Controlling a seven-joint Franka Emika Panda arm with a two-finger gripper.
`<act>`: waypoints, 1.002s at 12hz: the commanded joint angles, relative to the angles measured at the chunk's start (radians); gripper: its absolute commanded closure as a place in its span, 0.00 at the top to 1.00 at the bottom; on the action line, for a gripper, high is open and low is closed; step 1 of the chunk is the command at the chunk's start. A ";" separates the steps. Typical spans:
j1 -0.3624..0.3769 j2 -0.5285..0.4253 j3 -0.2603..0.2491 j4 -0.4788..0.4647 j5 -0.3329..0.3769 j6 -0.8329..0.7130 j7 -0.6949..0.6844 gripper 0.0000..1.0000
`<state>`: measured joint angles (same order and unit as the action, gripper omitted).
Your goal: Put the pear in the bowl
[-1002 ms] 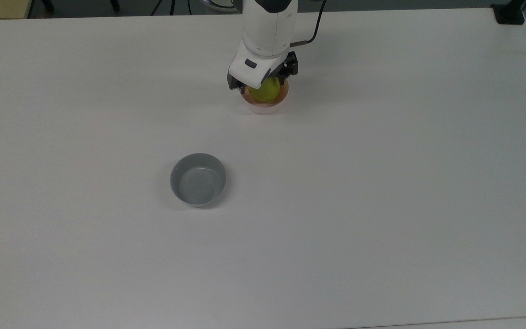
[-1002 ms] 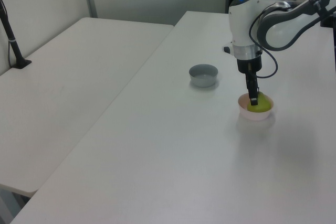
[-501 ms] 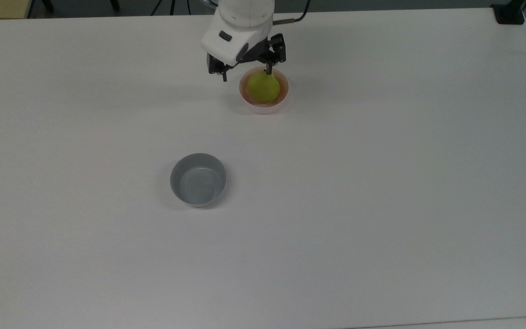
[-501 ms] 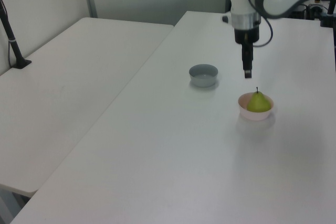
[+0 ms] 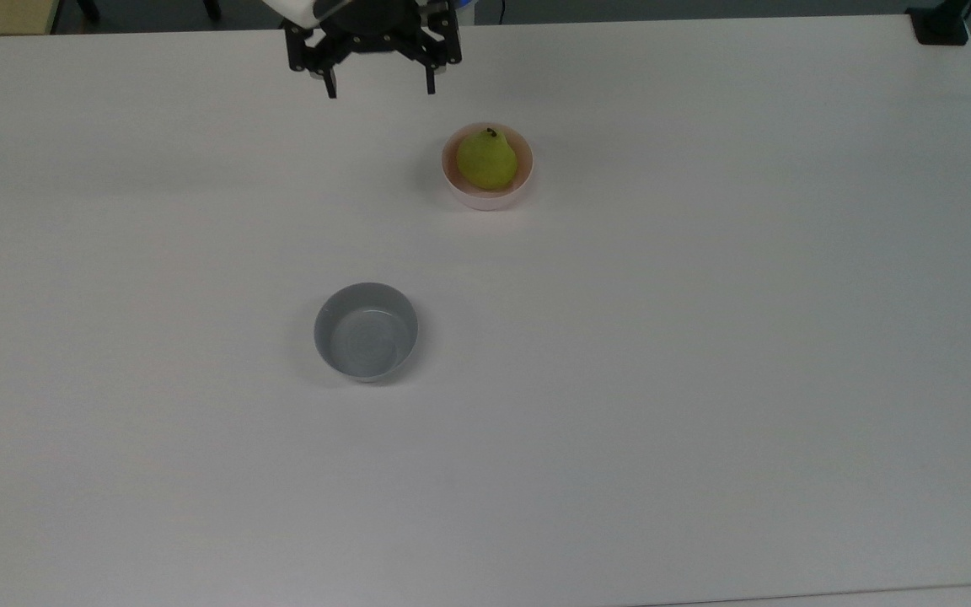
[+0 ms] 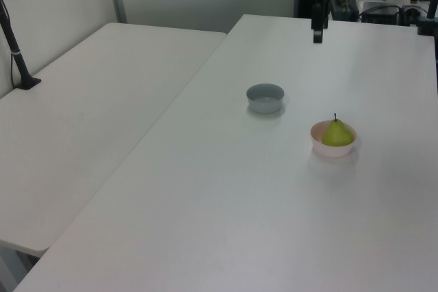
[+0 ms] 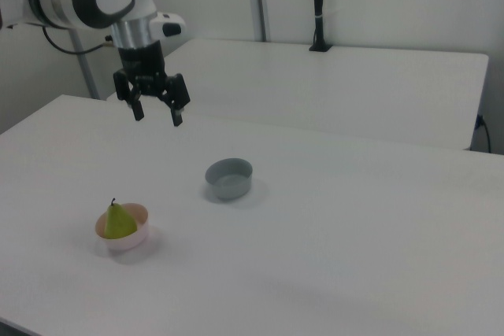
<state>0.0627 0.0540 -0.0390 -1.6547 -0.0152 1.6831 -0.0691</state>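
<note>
1. The tool (image 5: 381, 84) hangs high over the table (image 5: 705, 379), fingers spread apart and empty.
2. The pear (image 5: 486, 160) sits upright in the pink bowl (image 5: 490, 199), below the tool and off to the top view's right.
3. I'd call the job done.

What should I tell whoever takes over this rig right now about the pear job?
Gripper: jaws open, empty, raised above the table, off to the top view's upper left of the bowl.
Pear: sitting upright in the pink bowl, stem up.
Grey bowl: empty, apart from both.
Done: pear is placed and released.
Left: nothing visible; just park the arm.
</note>
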 commanded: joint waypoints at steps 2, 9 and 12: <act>-0.058 0.003 -0.002 0.070 -0.026 -0.036 -0.044 1.00; -0.075 -0.023 -0.136 0.127 0.106 -0.036 -0.152 1.00; -0.072 -0.082 -0.131 0.084 0.106 -0.039 -0.144 1.00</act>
<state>-0.0252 0.0271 -0.1626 -1.5349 0.0757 1.6732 -0.2010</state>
